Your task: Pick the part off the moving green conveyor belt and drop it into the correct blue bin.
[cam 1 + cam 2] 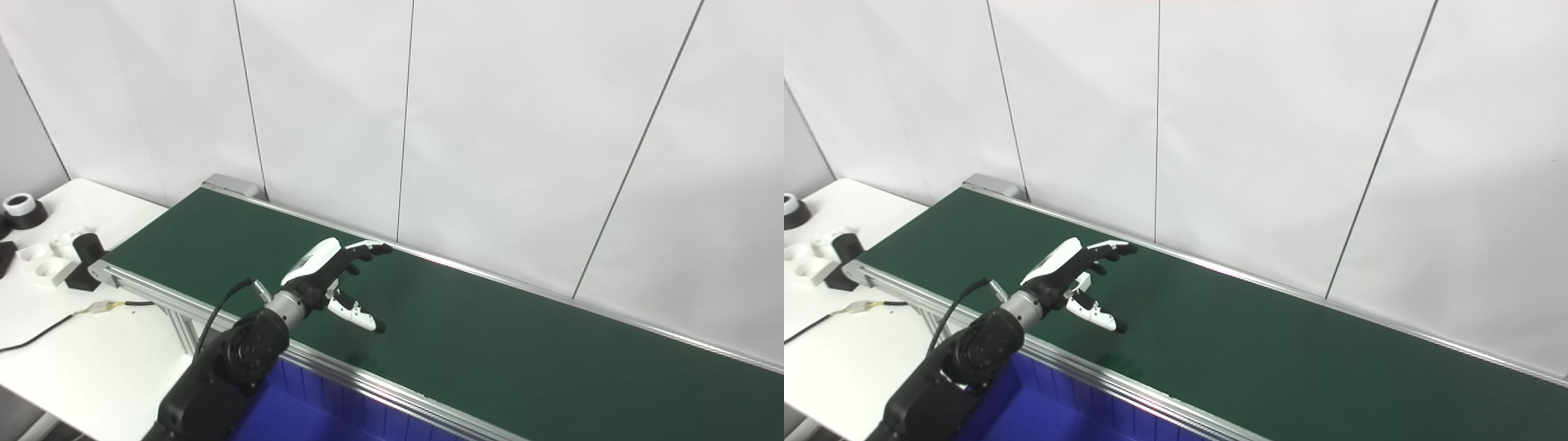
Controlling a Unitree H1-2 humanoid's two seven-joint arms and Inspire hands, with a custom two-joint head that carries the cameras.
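My left hand (335, 278) hovers over the near side of the green conveyor belt (490, 343), fingers spread and thumb pointing down toward the belt, holding nothing. The same left hand (1078, 275) shows in the right eye view, open above the belt (1243, 331). A white part is partly visible on the belt surface, behind the hand. A blue bin (294, 410) sits below the belt's near rail, under my left forearm; the bin (1029, 410) shows only partly. My right hand is out of both views.
A white side table (73, 343) stands at the left with black and white parts (55, 257), a black-and-white ring (23, 208) and a cable (67, 315). The belt's aluminium rail (380, 386) runs along the near edge. A white panel wall backs the belt.
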